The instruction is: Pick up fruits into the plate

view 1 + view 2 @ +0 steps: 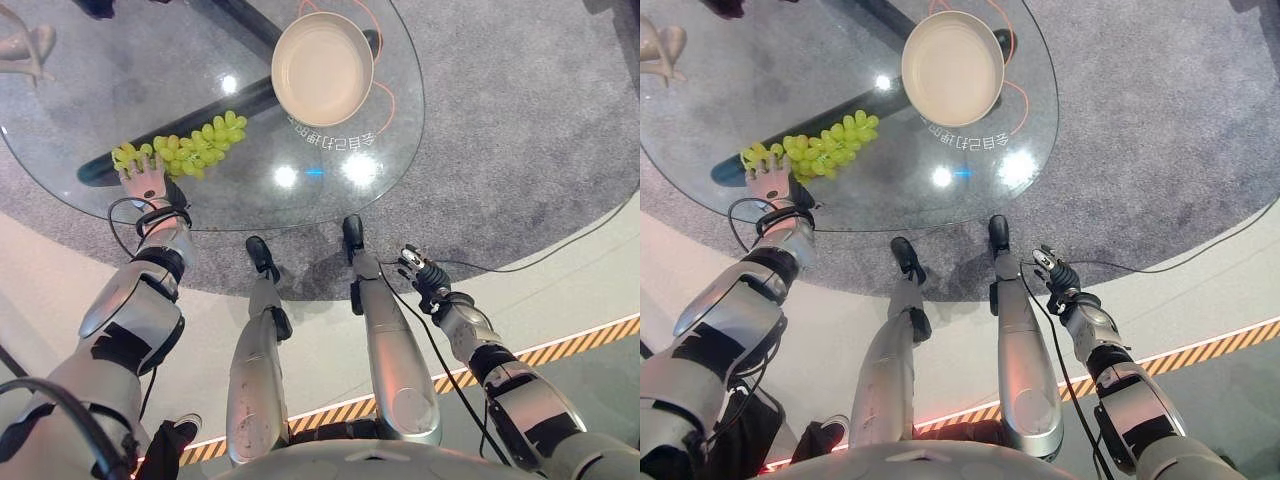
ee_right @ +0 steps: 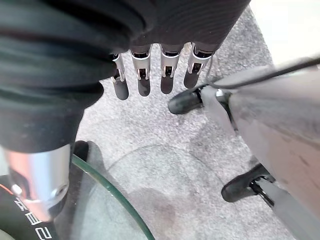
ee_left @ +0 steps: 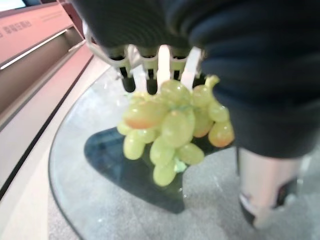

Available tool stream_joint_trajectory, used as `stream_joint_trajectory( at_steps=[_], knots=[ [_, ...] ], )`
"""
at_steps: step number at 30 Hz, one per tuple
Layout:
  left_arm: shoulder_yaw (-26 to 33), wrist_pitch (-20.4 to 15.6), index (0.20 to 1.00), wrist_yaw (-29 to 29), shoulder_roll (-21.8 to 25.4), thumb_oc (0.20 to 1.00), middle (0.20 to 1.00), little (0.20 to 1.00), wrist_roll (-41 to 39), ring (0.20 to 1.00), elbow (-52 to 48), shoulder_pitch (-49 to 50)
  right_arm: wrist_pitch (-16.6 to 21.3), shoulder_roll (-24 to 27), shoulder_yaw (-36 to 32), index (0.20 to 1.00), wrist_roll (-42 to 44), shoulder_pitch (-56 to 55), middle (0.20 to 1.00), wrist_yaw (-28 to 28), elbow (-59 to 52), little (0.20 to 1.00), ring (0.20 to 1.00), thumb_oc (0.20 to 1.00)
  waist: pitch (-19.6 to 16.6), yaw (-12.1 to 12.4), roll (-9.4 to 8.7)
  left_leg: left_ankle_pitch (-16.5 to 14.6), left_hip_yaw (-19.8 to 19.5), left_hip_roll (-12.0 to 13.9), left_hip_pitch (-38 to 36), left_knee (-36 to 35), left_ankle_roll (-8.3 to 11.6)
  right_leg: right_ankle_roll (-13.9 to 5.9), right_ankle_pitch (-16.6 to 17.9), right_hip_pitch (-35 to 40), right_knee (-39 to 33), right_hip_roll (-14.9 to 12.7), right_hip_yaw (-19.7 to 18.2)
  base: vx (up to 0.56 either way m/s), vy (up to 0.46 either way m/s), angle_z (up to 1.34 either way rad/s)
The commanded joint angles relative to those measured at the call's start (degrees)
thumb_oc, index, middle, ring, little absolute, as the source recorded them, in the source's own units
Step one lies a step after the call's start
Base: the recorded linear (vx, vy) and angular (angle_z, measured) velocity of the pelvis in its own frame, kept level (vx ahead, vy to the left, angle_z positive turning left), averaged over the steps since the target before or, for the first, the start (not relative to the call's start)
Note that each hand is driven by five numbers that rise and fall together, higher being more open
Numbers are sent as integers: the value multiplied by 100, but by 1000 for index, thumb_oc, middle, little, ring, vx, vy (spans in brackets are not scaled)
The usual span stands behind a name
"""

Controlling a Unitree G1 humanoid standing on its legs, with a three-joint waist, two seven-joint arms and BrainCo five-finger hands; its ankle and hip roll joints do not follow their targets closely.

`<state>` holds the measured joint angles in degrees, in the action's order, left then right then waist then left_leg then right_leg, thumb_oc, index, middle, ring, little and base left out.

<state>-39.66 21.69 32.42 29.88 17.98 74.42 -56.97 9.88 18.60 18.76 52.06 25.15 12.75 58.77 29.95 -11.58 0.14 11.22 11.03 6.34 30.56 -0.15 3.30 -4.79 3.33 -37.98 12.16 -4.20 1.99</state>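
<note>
A bunch of green grapes [image 1: 195, 140] lies on the left part of a round glass table [image 1: 120, 80]. My left hand [image 1: 147, 183] hovers over the bunch's near left end, fingers straight and open. In the left wrist view those fingers [image 3: 162, 60] reach over the grapes [image 3: 172, 125], above the top of the bunch without curling round it. An empty cream plate [image 1: 322, 68] stands at the far middle of the table, well apart from the grapes. My right hand [image 1: 425, 275] hangs open below the table's near edge, its fingers [image 2: 145, 80] relaxed over grey carpet.
The table's dark base bar [image 1: 240, 100] shows through the glass under the grapes and plate. A pale object [image 1: 25, 45] sits at the far left. A yellow-black striped floor line [image 1: 560, 350] runs at the lower right.
</note>
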Motion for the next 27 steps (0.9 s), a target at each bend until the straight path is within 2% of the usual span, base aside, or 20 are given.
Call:
stream_joint_trajectory(
  at_steps=[1, 4, 9, 20, 21, 22, 27],
  knots=[
    [127, 353, 1000, 276, 168, 1000, 1000, 1000, -52, 1000, 549, -326, 101, -256, 10, 1000, 364, -120, 1000, 94, -340, 1000, 1000, 1000, -15, 34, -382, -448, -159, -144, 404, 633, 125, 251, -127, -113, 222, 590, 182, -8, -31, 1],
    [204, 522, 1000, 553, 276, 1000, 1000, 1000, -165, 1000, 665, -513, 114, -265, 29, 1000, 533, -173, 1000, 167, -409, 1000, 1000, 1000, -15, 11, -453, -486, -169, -129, 515, 678, 142, 227, -152, -223, 265, 580, 181, 0, 0, 0],
    [318, 553, 1000, 889, 502, 1000, 1000, 1000, -203, 1000, 664, -817, 116, -295, 61, 1000, 672, -252, 1000, 236, -532, 1000, 1000, 1000, -15, 5, -549, -515, -177, -113, 695, 731, 153, 209, -112, -381, 253, 562, 181, 0, -24, 1],
    [341, 429, 1000, 990, 682, 1000, 1000, 1000, -239, 1000, 511, -1256, 165, -340, 115, 1000, 734, -390, 1000, 223, -739, 1000, 1000, 1000, -15, -4, -611, -587, -268, -163, 925, 840, 131, 197, -68, -594, 312, 561, 199, 2, -13, 0],
    [343, 394, 260, 978, 679, 260, 260, 260, -213, 260, 490, -1275, 170, -338, 120, 1000, 742, -402, 1000, 222, -751, 1000, 1000, 1000, -15, -5, -612, -590, -271, -167, 929, 841, 130, 198, -69, -598, 311, 559, 201, 0, 0, 0],
    [321, 368, 200, 949, 682, 200, 200, 200, -159, 200, 465, -1300, 181, -338, 131, 1000, 745, -417, 1000, 219, -762, 1000, 1000, 1000, -15, -3, -608, -591, -280, -174, 939, 844, 129, 201, -69, -607, 317, 563, 201, 0, 0, 0],
    [251, 409, 200, 807, 690, 200, 200, 200, -106, 200, 387, -1306, 177, -308, 126, 1000, 765, -471, 1000, 219, -813, 1000, 1000, 1000, -15, -1, -604, -591, -294, -203, 923, 845, 118, 203, -53, -592, 307, 561, 211, 0, 0, 0]
  ],
)
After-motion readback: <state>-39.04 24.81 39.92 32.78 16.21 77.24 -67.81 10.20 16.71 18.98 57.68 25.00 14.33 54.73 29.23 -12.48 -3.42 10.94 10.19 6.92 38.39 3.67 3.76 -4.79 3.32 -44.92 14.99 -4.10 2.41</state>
